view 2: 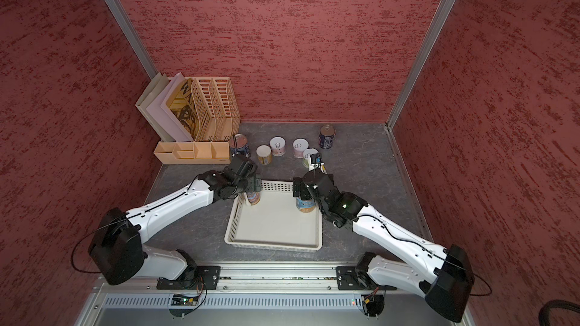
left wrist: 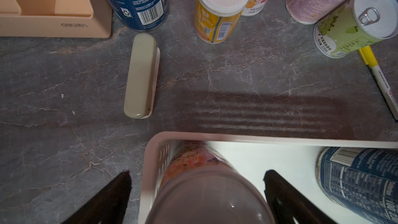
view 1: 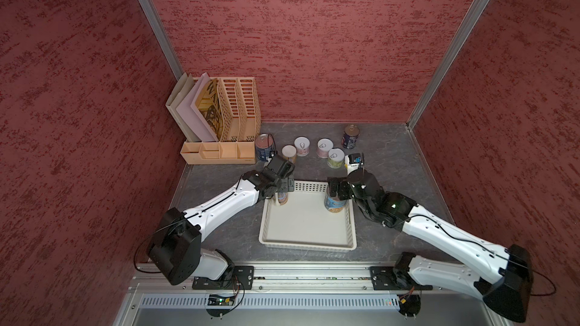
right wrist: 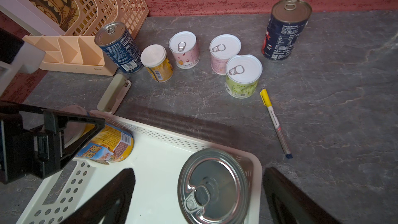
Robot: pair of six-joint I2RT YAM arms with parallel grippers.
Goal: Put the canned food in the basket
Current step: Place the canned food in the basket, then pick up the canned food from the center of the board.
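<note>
- Basket [view 1: 307,245]: white with perforated walls. It sits on the grey desk [view 1: 392,167] between the two arms and is visible in both top views.
- Lidded can [left wrist: 193,160]: inside the basket, in its far left corner, close against the walls. It has a yellow and orange label and a cloudy plastic cap.
- Left gripper [left wrist: 197,172]: directly above the lidded can, with its jaws spread wide and a gap on each side. It holds nothing. One finger [left wrist: 112,197] is seen over the desk outside the basket wall, and the other is over the basket floor.
- Metal-top can [right wrist: 213,186]: upright inside the basket, in its far right corner. It has a pale blue label and a pull-tab lid.
- Right gripper [right wrist: 198,172]: above the metal-top can, with its jaws wide and clear of the can on both sides. It holds nothing.
- Six cans stand upright on the desk beyond the basket:
  - The navy can [right wrist: 117,47] is just beside the rack [view 1: 232,111].
  - The yellow can [right wrist: 158,63] is next to the navy can.
  - The pink can [right wrist: 184,49] and the pale pink can [right wrist: 224,52] stand near each other.
  - The green can [right wrist: 243,76] is just beside the pale pink can.
  - The dark can [right wrist: 285,29] stands apart, near the back wall.
- Bar [left wrist: 141,76]: beige, lying flat between the navy can and the basket's far left corner.
- Pen [right wrist: 275,123]: yellow-capped, lying on the desk near the green can, outside the basket.
</note>
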